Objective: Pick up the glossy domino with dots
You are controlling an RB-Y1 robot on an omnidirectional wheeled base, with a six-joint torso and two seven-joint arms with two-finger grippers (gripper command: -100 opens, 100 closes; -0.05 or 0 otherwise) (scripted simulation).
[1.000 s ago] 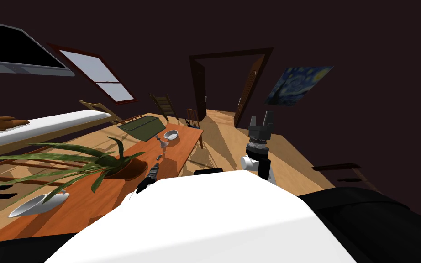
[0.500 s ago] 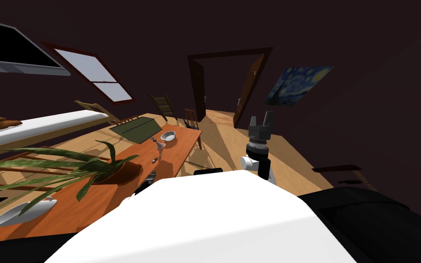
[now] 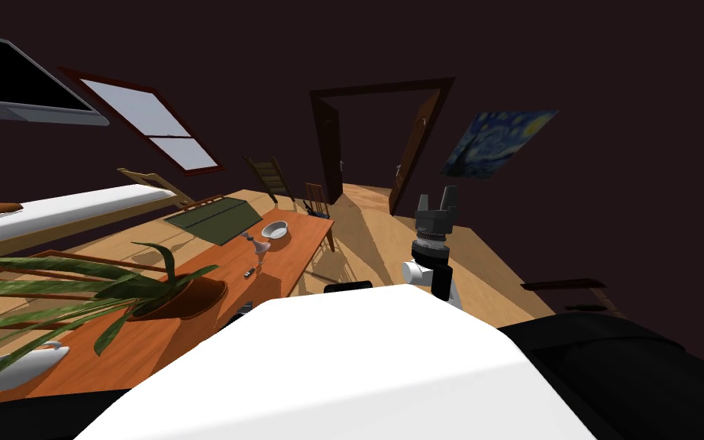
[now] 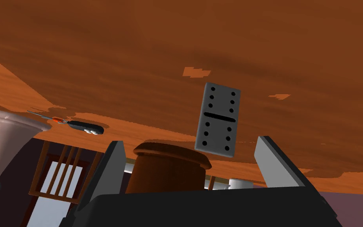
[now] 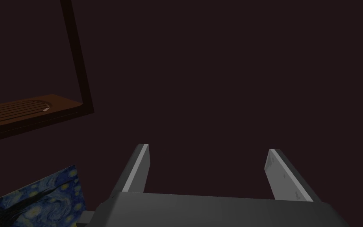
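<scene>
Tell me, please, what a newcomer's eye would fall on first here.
The grey domino with black dots stands out, upright on the orange-brown table just ahead of the open left gripper. In the head view, a long-leaved plant sprawls over the table, and the open right gripper stands raised.

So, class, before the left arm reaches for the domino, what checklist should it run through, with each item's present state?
1. Left gripper open: ok.
2. Domino in sight, standing upright on the table: ok.
3. Domino between the fingers: not ok, it lies beyond their tips.
4. Clearance from the brown pot: cannot tell.
5. Right gripper open, away from the table: ok.
</scene>
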